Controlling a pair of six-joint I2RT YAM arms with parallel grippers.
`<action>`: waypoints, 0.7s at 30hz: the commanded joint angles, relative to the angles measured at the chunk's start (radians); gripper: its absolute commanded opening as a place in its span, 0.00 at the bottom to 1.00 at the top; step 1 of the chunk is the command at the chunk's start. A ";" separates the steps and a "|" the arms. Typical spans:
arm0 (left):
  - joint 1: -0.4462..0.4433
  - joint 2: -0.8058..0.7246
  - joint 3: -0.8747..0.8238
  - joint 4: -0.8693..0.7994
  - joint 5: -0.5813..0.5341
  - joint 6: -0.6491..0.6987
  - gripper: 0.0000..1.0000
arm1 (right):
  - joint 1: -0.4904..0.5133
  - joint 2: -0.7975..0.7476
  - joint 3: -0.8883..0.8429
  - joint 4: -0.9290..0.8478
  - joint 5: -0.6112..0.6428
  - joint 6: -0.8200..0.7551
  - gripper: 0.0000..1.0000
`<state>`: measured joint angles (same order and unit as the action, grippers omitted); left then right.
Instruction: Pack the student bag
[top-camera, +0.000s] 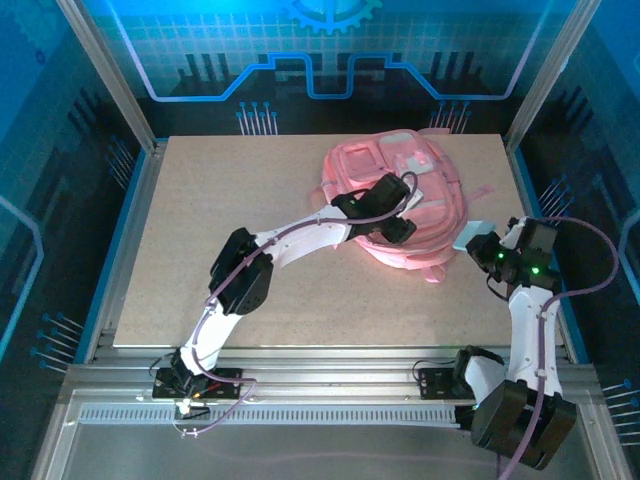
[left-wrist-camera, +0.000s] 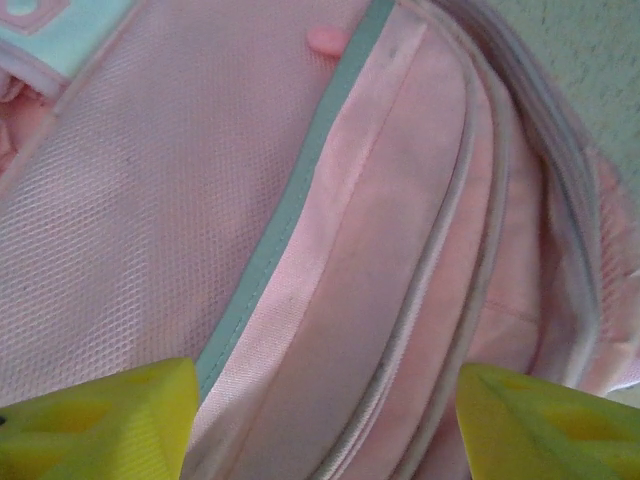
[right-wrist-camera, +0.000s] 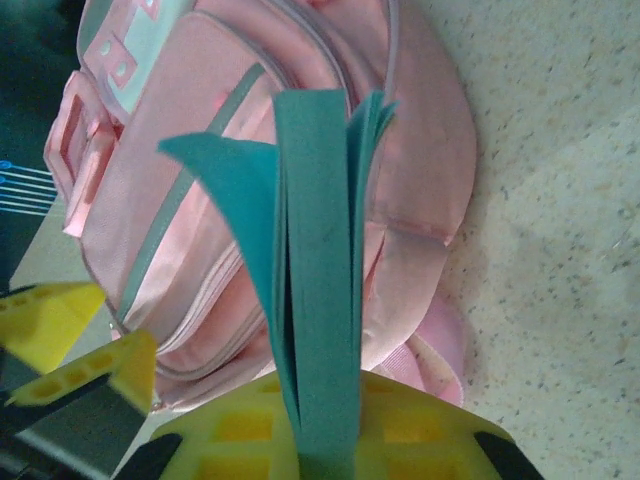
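The left gripper (top-camera: 396, 220) is hovering spread-fingered over the student bag (top-camera: 395, 170); the right gripper (top-camera: 487, 246) is pinching a teal notebook (right-wrist-camera: 316, 250) just beside it.

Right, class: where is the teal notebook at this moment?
Clamped in the right end effector, the teal notebook sits just right of the student bag in the top view.

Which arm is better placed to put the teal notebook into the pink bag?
Right. The right end effector grips the teal notebook beside the student bag; the left end effector is open over it.
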<state>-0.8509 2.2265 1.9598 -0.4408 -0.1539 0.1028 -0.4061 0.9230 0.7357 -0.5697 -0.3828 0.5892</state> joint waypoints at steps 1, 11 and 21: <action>0.001 0.040 0.048 -0.088 0.012 0.130 0.69 | -0.018 -0.009 -0.012 -0.002 -0.105 -0.020 0.00; 0.004 0.134 0.106 -0.105 -0.014 0.184 0.71 | -0.017 -0.001 -0.028 0.036 -0.129 0.017 0.00; 0.042 0.117 0.195 -0.151 0.082 0.065 0.00 | -0.017 -0.001 -0.041 0.081 -0.151 0.048 0.00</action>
<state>-0.8314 2.3669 2.1220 -0.5758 -0.0998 0.2104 -0.4091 0.9249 0.6956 -0.5335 -0.5007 0.6132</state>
